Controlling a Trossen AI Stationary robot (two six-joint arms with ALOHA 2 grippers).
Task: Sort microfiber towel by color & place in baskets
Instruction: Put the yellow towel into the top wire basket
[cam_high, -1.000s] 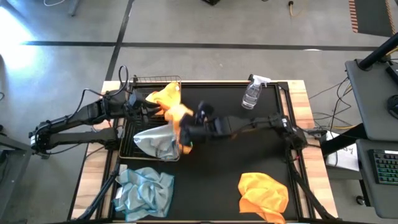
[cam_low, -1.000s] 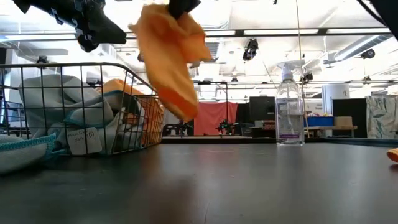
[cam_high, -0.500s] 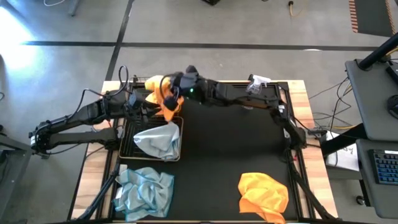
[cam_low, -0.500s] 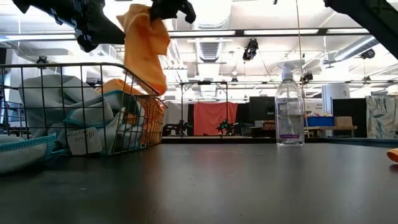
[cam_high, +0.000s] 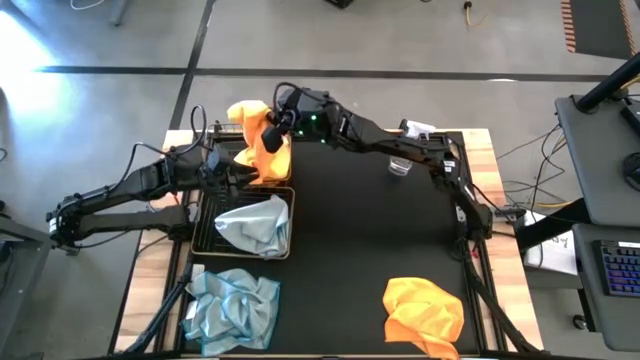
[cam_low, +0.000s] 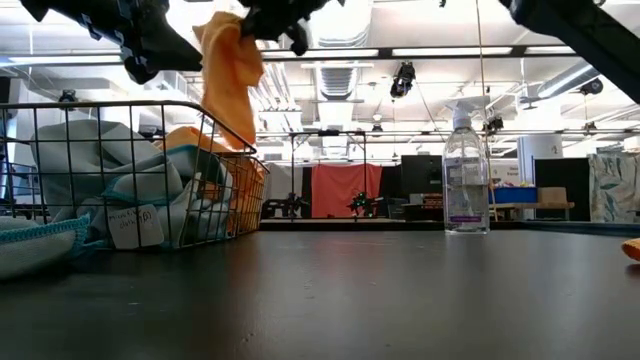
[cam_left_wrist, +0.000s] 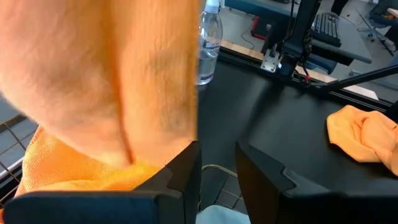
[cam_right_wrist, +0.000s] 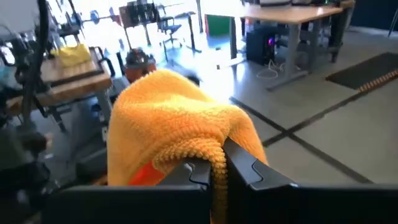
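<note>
orange cloth hangs bunched from the right gripper (cam_high: 270, 128), whose jaws are clamped on this orange towel (cam_high: 262, 135) up at about eleven o'clock on the tabletop (cam_high: 370, 240), above the far basket (cam_high: 222, 131). in the low view the towel (cam_low: 230, 70) dangles over the wire rim of the near basket (cam_low: 150, 175), with more orange cloth already lying inside the far one beyond it. the near basket (cam_high: 205, 235), at about nine o'clock, holds a pale blue-grey towel (cam_high: 252, 225). the left gripper (cam_high: 232, 177) sits between the two baskets, jaws parted a little and holding nothing; its wrist view shows the two dark fingers (cam_left_wrist: 180, 171) apart with orange cloth close in front. another blue-grey towel (cam_high: 232, 308) lies crumpled at seven o'clock on the tabletop, and a second orange towel (cam_high: 424, 310) lies at five o'clock. a clear spray bottle (cam_high: 405, 150) stands at one o'clock, partly under the right arm.
</note>
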